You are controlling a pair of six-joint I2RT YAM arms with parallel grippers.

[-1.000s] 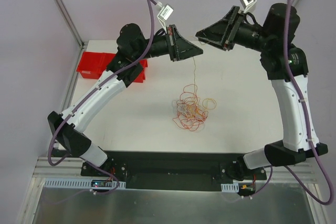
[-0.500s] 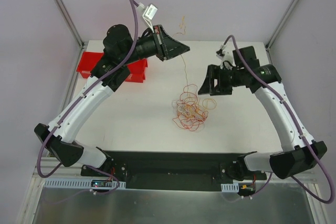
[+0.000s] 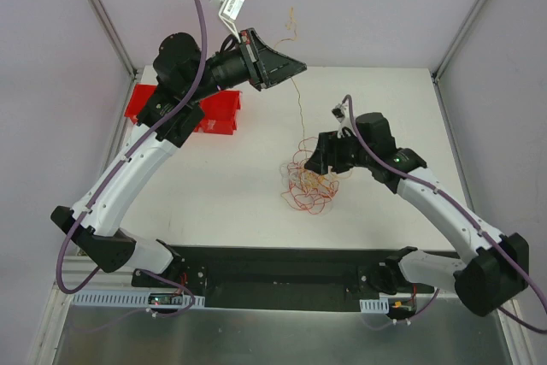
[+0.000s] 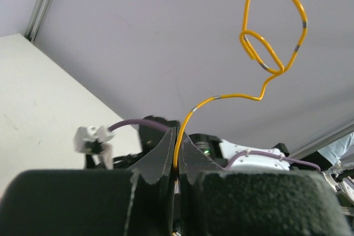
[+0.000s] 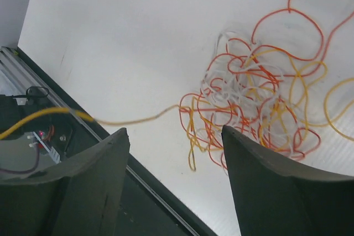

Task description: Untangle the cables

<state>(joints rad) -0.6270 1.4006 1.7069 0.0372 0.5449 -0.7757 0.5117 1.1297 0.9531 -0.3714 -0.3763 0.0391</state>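
TOP VIEW
left tool (image 3: 299,67): black and wedge-shaped, raised high over the far side of the bench (image 3: 231,177). It is nipped tight on one yellow strand (image 3: 300,108).
yellow strand: thin, kinked wire. It hangs from the tool down to the heap, and its free end curls above the tool.
cables (image 3: 308,184): loose knot of hair-thin red, orange, yellow and white loops, lying flat mid-bench.
right tool (image 3: 323,158): low, at the heap's far-right edge. Finger spacing is not readable from here.
red bins (image 3: 214,115): glossy plastic, at the far left of the bench.

LEFT WRIST
left fingers (image 4: 160,161): matte black, pressed together, with the yellow strand clamped in the seam.
strand end: smooth insulation with grey bands, bent into two uneven loops against the pale wall (image 4: 138,37).

RIGHT WRIST
right fingers (image 5: 83,186): dark and rounded, standing wide apart with nothing between them.
cables: springy overlapping curls on the smooth white bench, seen past the fingertips.
yellow strand: leaves the heap leftward, blurred, rising off the bench.
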